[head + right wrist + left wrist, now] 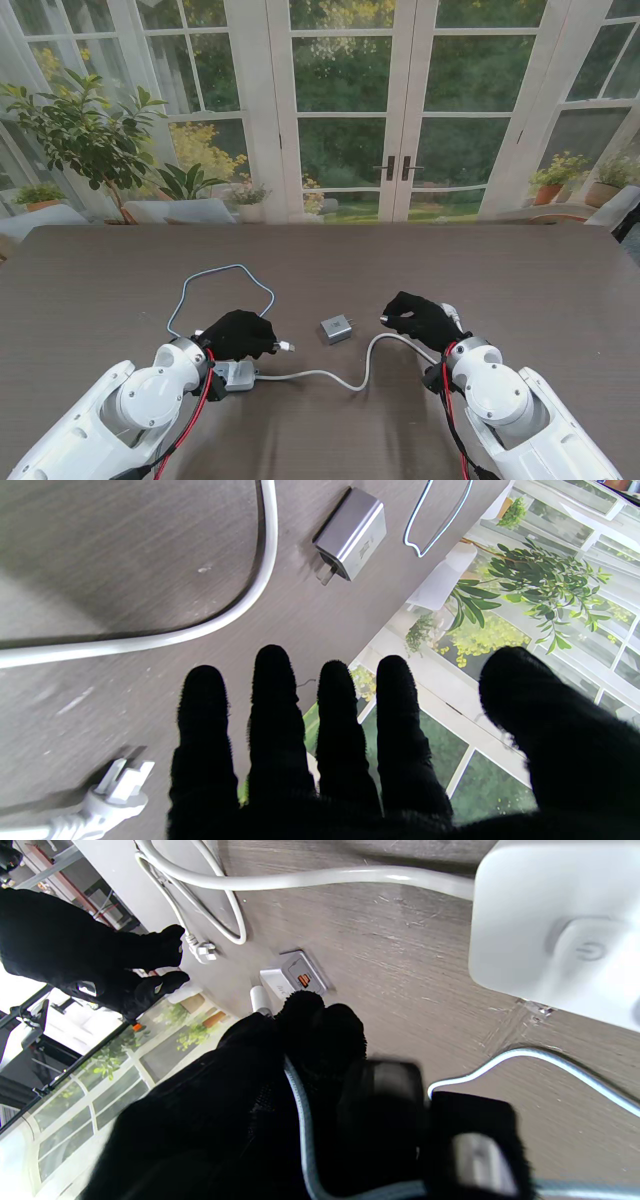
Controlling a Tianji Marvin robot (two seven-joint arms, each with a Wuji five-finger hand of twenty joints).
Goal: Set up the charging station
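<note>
My left hand (238,333) is shut on the light grey USB cable (222,281), whose white connector (286,346) sticks out past the fingers toward the grey charger cube (336,328). The left wrist view shows the cable (300,1100) running through the closed fingers, with its connector tip (260,1000) just short of the charger (295,977) and its orange port. A white power strip (238,375) lies under my left wrist. My right hand (420,318) is open to the right of the charger (352,532), its fingers (272,715) spread and holding nothing.
The power strip's thick white cord (345,375) curves across the table between my hands to its plug (117,785), which lies beside my right hand. The USB cable's loop (435,515) lies farther from me. Glass doors and plants stand beyond the table's far edge.
</note>
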